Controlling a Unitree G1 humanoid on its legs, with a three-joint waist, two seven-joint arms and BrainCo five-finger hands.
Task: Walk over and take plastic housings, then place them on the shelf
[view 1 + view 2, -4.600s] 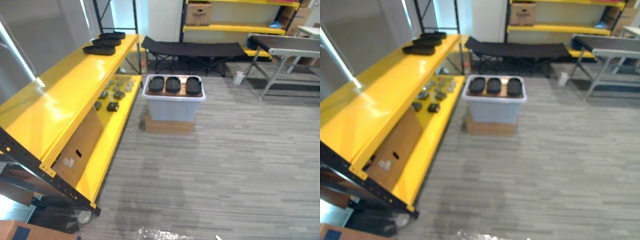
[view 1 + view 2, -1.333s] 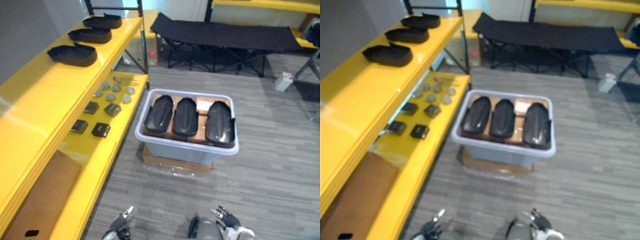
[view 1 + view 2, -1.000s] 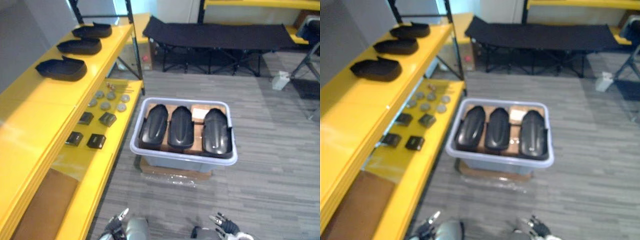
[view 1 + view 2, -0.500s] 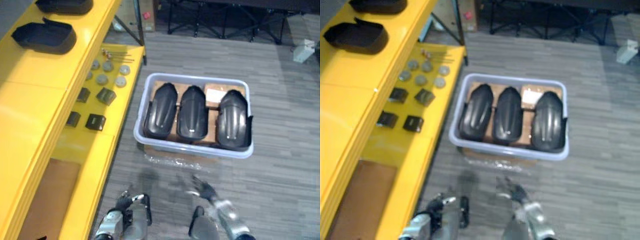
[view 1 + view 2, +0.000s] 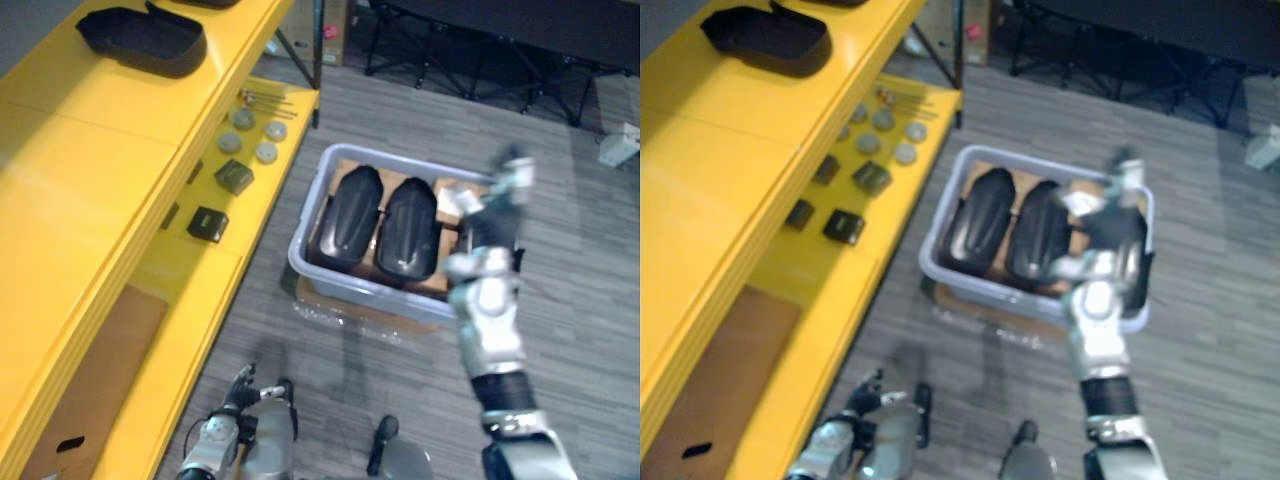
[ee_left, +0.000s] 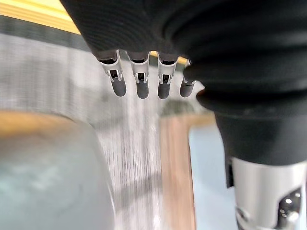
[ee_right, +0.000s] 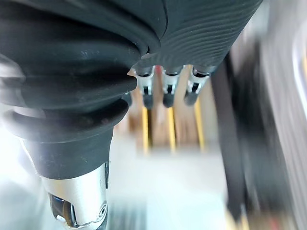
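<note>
We are swinging our right hand (image 5: 500,195), fingers straight and empty, over the grey bin's (image 5: 365,296) 3 o'clock end; we should be lowering it squarely and curling round one shell's edge. The plastic housings (image 5: 345,215), glossy black domes, are lying side by side inside. Our left hand (image 5: 245,388) is hanging slack-fingered, empty, at 7 o'clock.

**Legible text: none**

White label (image 5: 447,198) on the cardboard inside the grey bin (image 5: 330,285): print too small to read. Cardboard sheet (image 5: 85,385) on the lower shelf (image 5: 190,290) has a small handle hole near one corner. No other lettering readable.
</note>
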